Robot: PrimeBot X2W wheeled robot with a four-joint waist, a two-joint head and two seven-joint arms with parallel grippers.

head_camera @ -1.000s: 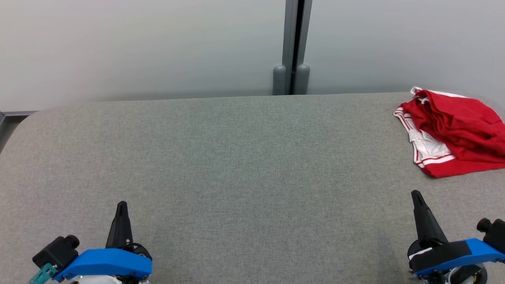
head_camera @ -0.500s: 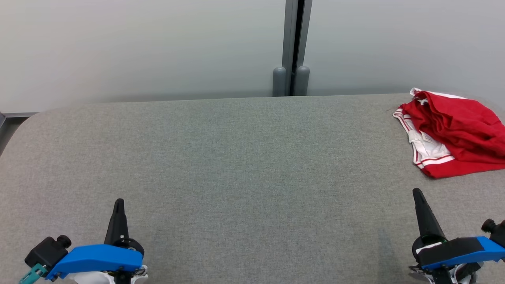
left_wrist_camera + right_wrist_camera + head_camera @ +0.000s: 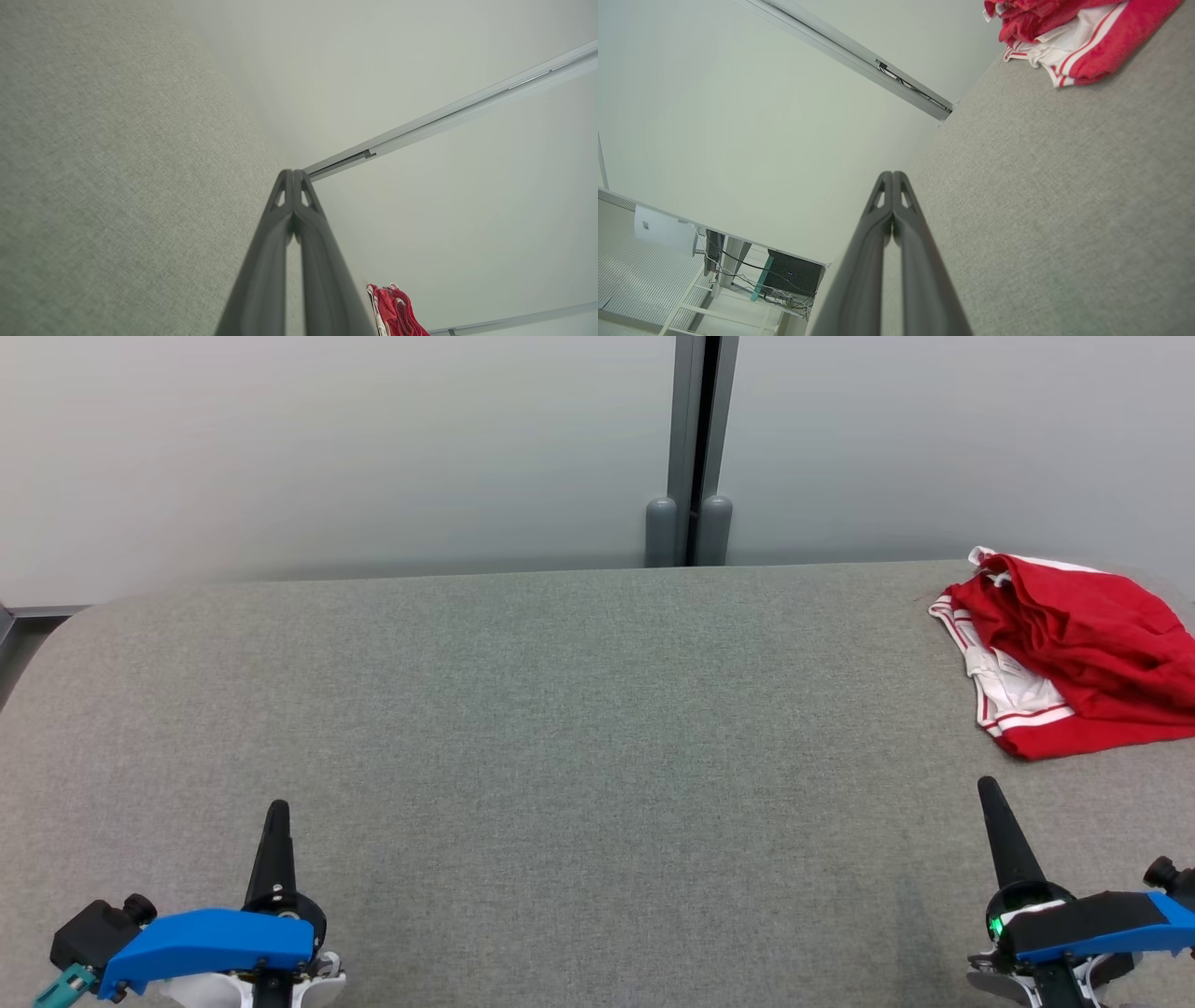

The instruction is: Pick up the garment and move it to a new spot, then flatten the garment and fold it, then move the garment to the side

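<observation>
The bunched red-and-white cloth garment [image 3: 1083, 644] lay at the grey fabric tabletop's [image 3: 560, 756] far right. The dark-fingered left gripper [image 3: 277, 807] and right gripper [image 3: 985, 786] sat at its near edge, jaws pressed together and empty, seemingly parked clear.

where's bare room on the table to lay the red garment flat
The middle of the table is bare, from the left end effector across to the right end effector and back to the wall. Its left end is free too. Only the far right corner is crowded, where the garment lies bunched.
</observation>
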